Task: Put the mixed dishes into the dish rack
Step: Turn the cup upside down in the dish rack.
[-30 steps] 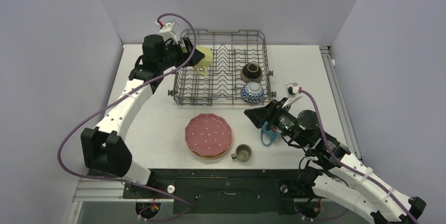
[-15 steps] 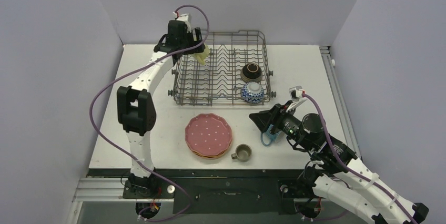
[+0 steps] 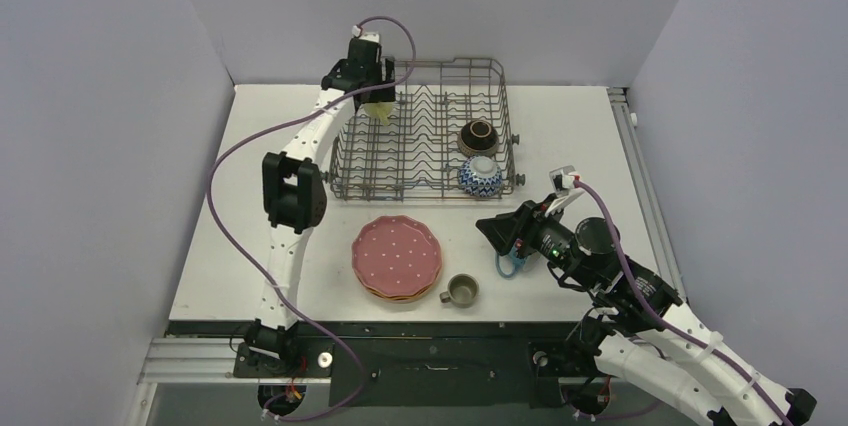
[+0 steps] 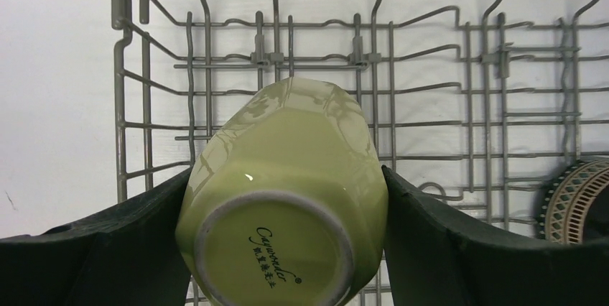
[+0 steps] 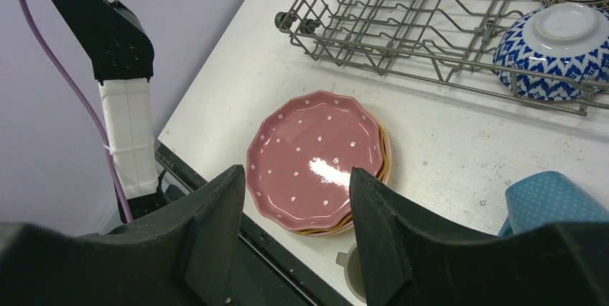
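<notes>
My left gripper (image 3: 376, 96) is shut on the yellow mug (image 3: 381, 110) and holds it over the back-left corner of the dish rack (image 3: 420, 151). In the left wrist view the mug (image 4: 284, 198) shows its stamped base, tilted, with a finger pressed on each side above the rack's wires (image 4: 431, 83). A dark brown bowl (image 3: 479, 136) and a blue-white bowl (image 3: 480, 176) sit at the rack's right end. My right gripper (image 3: 497, 227) (image 5: 296, 180) hangs open and empty above the table beside the blue mug (image 5: 549, 202). A stack of plates with the pink dotted plate (image 3: 397, 254) on top lies in front of the rack.
A small grey-olive mug (image 3: 460, 290) stands right of the plate stack near the table's front edge. The left arm's elbow link (image 3: 292, 191) rises over the table left of the rack. Purple walls close in the left, back and right sides.
The left arm has stretched out and lowered the yellow mug towards the rack's back-left corner. The right arm has barely shifted.
</notes>
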Controlling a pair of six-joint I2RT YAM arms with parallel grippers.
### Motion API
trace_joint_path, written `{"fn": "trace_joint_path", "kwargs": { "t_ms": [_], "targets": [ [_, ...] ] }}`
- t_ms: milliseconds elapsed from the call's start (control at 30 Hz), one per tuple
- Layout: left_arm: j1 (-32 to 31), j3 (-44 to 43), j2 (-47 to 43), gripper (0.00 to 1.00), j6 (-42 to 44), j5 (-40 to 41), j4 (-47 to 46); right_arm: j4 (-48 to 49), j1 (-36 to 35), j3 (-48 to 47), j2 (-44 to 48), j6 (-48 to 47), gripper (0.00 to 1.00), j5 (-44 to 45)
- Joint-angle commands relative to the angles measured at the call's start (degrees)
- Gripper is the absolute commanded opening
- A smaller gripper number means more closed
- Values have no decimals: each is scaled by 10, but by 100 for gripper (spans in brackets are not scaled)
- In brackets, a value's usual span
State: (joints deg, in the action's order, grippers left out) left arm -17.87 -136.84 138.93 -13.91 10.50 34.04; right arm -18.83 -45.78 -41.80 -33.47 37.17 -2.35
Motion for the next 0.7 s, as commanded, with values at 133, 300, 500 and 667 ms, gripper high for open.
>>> {"fn": "trace_joint_path", "kwargs": {
  "t_ms": [133,300,500,667],
  "targets": [
    [-5,-51,9,0,32,44,-17,8,0,0,-3,-11,52,5],
    [-5,-57,23,0,47,63,-8,9,0,1,-7,-12,52,3],
    [-9,-67,33,0,69,76,1,10,0,1,-12,-11,52,1],
    [-12,-78,44,0,87,94,6,12,0,1,-14,-9,52,5]
  ]
}}
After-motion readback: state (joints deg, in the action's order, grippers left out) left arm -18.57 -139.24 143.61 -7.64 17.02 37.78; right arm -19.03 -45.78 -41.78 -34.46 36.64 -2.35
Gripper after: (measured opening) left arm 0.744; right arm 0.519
